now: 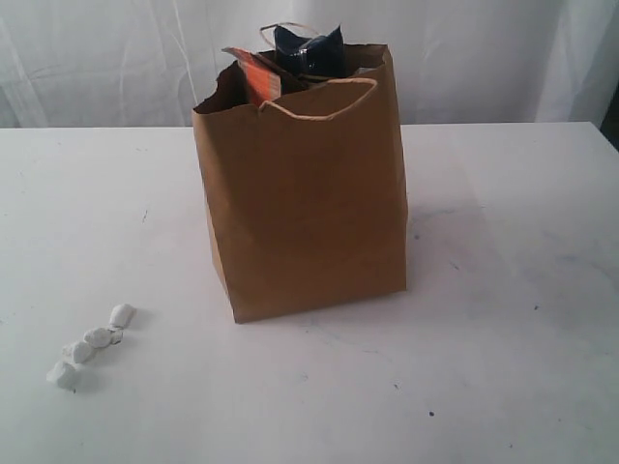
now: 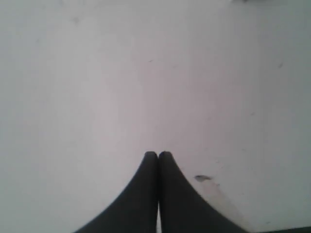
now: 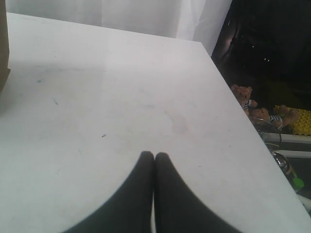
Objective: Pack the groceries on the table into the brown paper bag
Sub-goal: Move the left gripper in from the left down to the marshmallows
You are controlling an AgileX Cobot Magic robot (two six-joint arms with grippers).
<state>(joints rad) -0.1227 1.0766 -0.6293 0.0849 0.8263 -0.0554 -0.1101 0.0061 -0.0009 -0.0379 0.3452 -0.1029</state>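
The brown paper bag point(image 1: 305, 193) stands upright in the middle of the white table point(image 1: 503, 319). Out of its ragged top stick an orange-labelled pouch point(image 1: 259, 77) and a dark blue packet point(image 1: 309, 50). Several white wrapped sweets point(image 1: 92, 343) lie in a row on the table at the front left. Neither arm shows in the exterior view. My left gripper point(image 2: 158, 154) is shut with nothing in it, over bare tabletop. My right gripper point(image 3: 154, 155) is shut and empty too, over the table, with a sliver of the bag point(image 3: 4, 43) at the frame's edge.
A white curtain point(image 1: 464, 58) hangs behind the table. In the right wrist view the table's edge point(image 3: 243, 126) drops off beside a dark area holding teddy bears point(image 3: 245, 97) and other clutter.
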